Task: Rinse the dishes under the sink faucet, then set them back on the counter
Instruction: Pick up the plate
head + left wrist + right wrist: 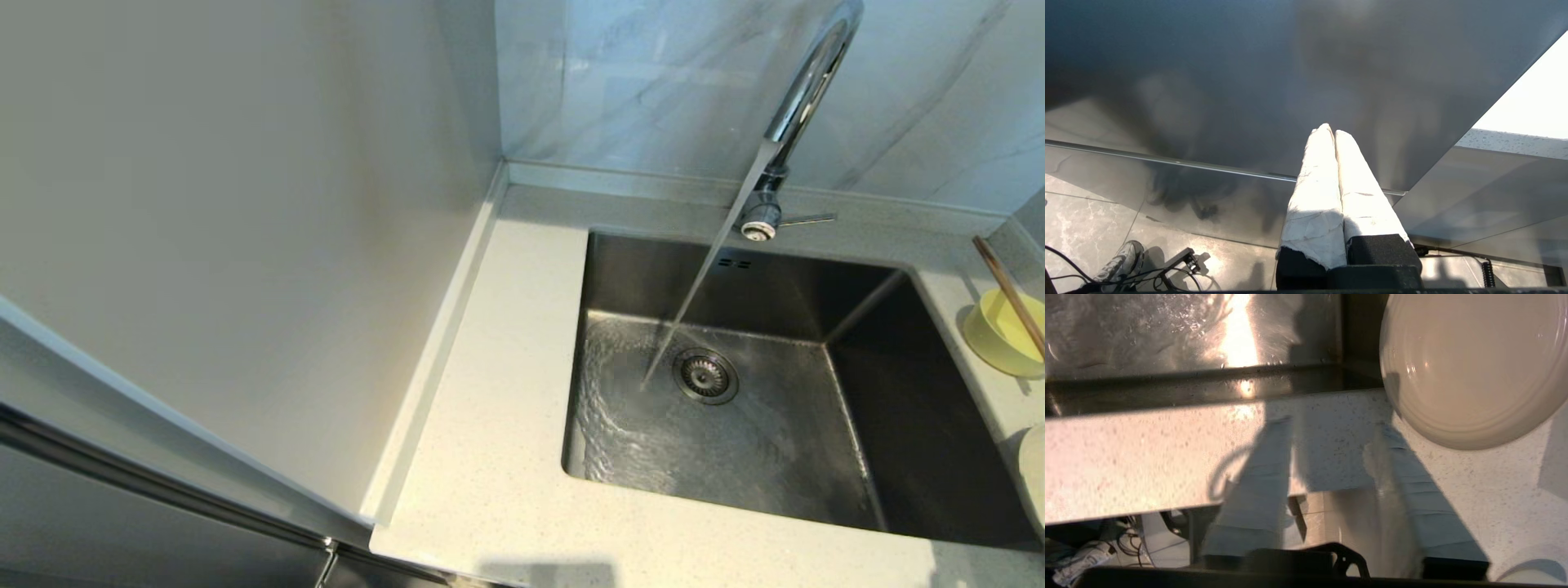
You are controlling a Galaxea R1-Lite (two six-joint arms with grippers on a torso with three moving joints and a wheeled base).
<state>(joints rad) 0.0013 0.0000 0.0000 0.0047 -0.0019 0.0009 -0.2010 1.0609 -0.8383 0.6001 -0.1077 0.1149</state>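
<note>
Water runs from the chrome sink faucet (pixel 804 98) into the steel sink (pixel 849 457), landing beside the round drain (pixel 704 376). The thin lever (pixel 808 219) sticks out at the tap's base. On the counter (pixel 490 408) to the right of the sink, the pale-yellow bowl (pixel 1000 335) has the chopsticks (pixel 1008 294) resting across it. Only an edge of the cream plate (pixel 1033 482) shows in the head view. My right gripper (pixel 1334 424) is open and empty over the counter's front edge, with the plate (pixel 1470 363) just beyond one finger. My left gripper (pixel 1330 130) is shut and empty, low by a dark cabinet front. Neither gripper shows in the head view.
A tall beige side panel (pixel 204 204) walls off the counter on the left. Grey-veined wall tiles (pixel 653 82) stand behind the raised back edge. The left wrist view shows the floor with cables (pixel 1126 265) below the cabinet.
</note>
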